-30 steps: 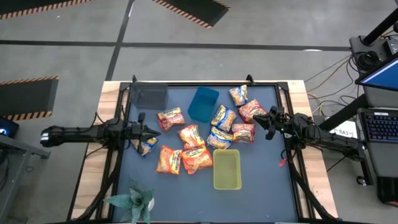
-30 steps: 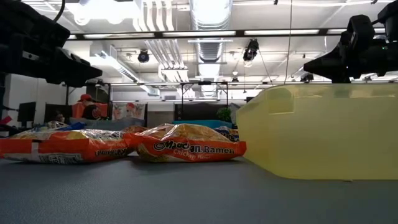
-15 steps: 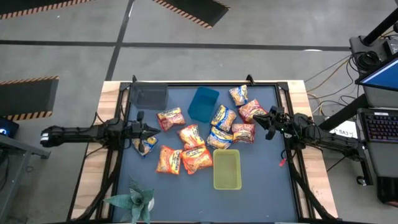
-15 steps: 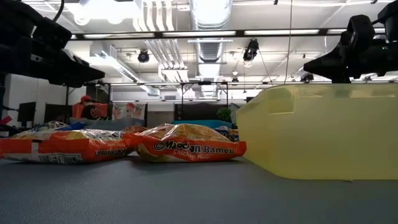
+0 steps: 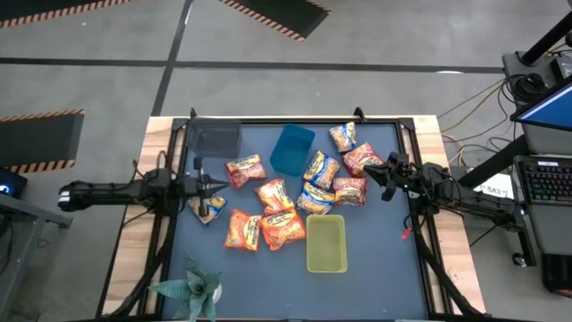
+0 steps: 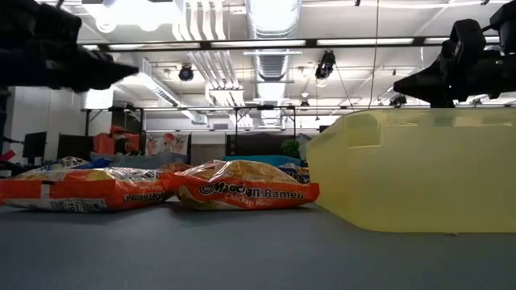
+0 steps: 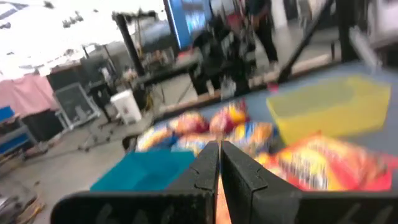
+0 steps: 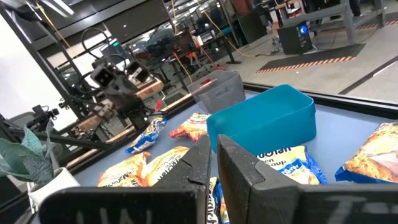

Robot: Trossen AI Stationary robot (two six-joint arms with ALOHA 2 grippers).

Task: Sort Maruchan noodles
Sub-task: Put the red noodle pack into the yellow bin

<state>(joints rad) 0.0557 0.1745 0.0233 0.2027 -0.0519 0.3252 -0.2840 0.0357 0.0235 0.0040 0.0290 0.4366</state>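
Observation:
Several Maruchan noodle packets lie flat and loose on the dark mat: orange ones, blue-and-yellow ones and red ones. My left gripper hovers level and shut near the table's left edge, just beyond a blue-and-yellow packet; its own view shows the shut fingers pointing across the pile. My right gripper hovers level and shut at the right edge, beside a red packet; its fingers are empty.
A blue bin stands at the far middle, a grey see-through bin at the far left, and a yellow-green bin near the front. A paper plant sits at the front left corner.
My left gripper has tipped its fingers upward and rolled a little about its own line; in the low view it now stands slightly higher. It has stayed shut. The right arm and the packets have kept still.

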